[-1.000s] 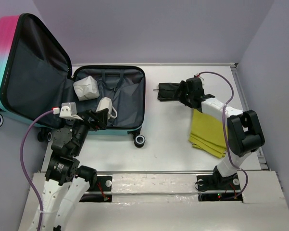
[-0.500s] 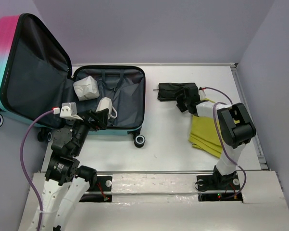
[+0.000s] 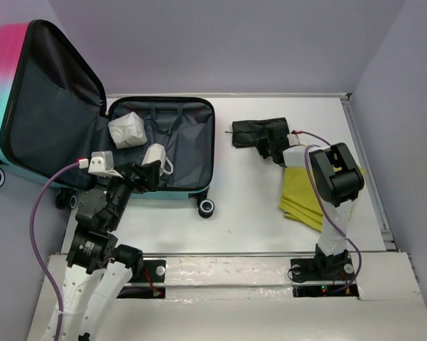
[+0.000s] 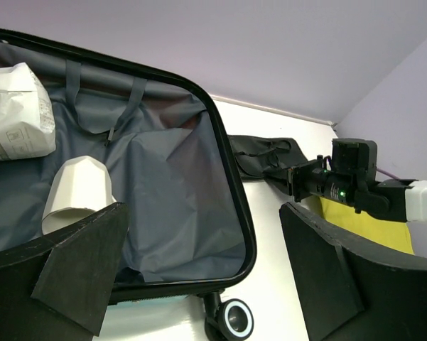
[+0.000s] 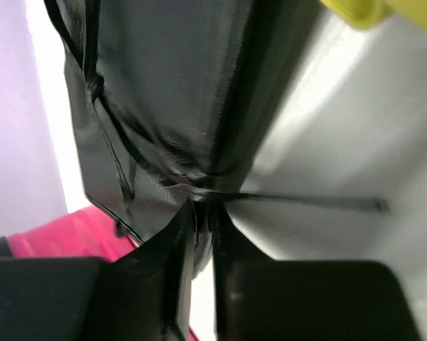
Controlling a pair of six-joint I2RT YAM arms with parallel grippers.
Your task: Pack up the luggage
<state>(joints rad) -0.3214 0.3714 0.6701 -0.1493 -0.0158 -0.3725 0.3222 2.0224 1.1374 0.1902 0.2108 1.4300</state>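
The luggage (image 3: 192,142) lies open at the far left of the table (image 3: 241,206). Its lid is propped up on the left and its grey-lined base lies flat, so things can be dropped straight in. A crumpled white paper bag (image 3: 126,129) and a white mug-like piece (image 3: 155,156) already sit in the base, leaving its right half bare, probably room for flat items. The left tool (image 3: 146,174) hangs over the near rim of the base with its fingers spread wide and holding nothing. It seems parked there, ready to steady the case or receive a load. Right of the luggage and apart from it, the right tool (image 3: 272,140) reaches low across the table. Its fingers are nearly pressed together, pinching a fold of the black cloth (image 3: 249,133). Gripping a bunched edge should let the cloth be lifted in one piece. A folded yellow cloth (image 3: 302,199) lies nearer on the right, untouched and likely next.
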